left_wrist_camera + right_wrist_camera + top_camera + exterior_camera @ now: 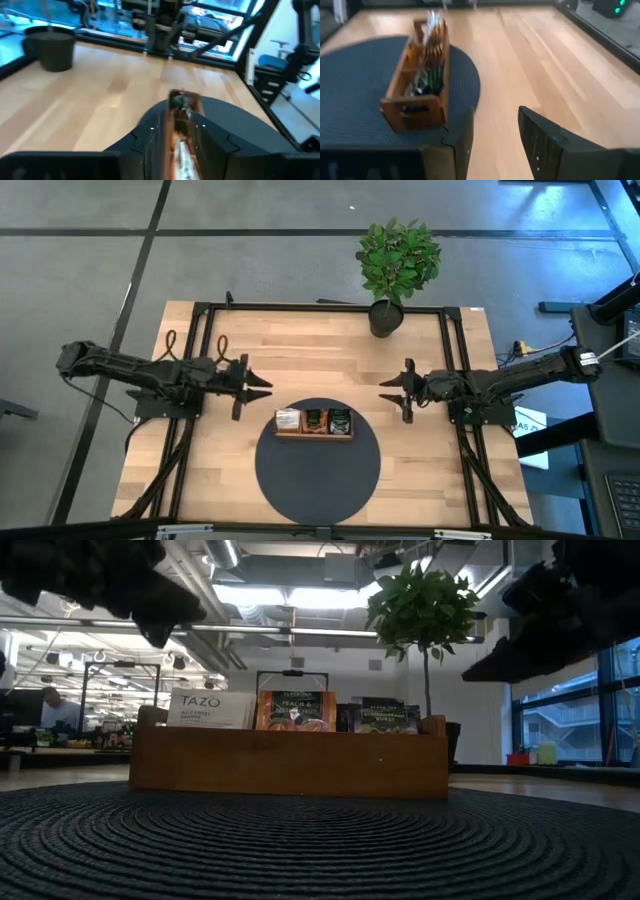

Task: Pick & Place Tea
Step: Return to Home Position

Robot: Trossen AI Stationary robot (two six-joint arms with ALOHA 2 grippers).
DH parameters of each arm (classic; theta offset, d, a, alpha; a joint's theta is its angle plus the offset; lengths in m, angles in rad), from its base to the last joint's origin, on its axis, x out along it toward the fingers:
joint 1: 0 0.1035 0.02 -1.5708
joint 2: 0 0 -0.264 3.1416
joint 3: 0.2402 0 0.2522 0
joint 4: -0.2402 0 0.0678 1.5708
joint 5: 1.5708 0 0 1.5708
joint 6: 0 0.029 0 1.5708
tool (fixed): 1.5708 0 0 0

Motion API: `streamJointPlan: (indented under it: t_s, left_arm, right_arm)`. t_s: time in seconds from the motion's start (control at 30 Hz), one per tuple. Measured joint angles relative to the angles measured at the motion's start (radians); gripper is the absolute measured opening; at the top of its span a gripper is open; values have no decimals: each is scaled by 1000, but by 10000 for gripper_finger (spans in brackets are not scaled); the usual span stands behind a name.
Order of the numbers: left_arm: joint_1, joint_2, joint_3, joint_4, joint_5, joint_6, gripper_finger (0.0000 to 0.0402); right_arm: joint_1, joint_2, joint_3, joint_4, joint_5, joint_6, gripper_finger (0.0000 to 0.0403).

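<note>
A brown wooden tray stands on a dark round mat at the table's middle. Tea sachets stand upright in it: a white one, an orange one and a dark green one. My left gripper hovers open above the table, left of the tray and a little farther back, pointing toward the right. My right gripper hovers open to the right of the tray, pointing left. Neither holds anything. In the left wrist view the tray shows beyond the open fingers.
A potted plant stands at the table's far edge, right of centre. Bare wooden tabletop lies between the plant and the tray. Black frame rails run along the table's left, right and far sides.
</note>
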Motion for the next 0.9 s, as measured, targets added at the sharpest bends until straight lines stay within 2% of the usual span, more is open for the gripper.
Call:
streamJointPlan:
  t_s: [0.23,0.33,0.47,0.73,0.9]
  left_arm:
    - [64,-130,-109,51,15,8,107]
    - [89,-193,-154,66,48,2,107]
    - [124,-284,-183,67,64,0,107]
    - [213,-434,-233,7,150,-14,107]
    - [272,-518,-234,-68,179,-22,107]
  right_arm:
    - [-52,-109,-162,252,-95,28,156]
    - [-72,-182,-212,302,-106,44,156]
    - [-102,-263,-214,215,-111,46,156]
    - [-190,-404,-214,118,-245,46,156]
    - [-230,-498,-214,50,-286,52,156]
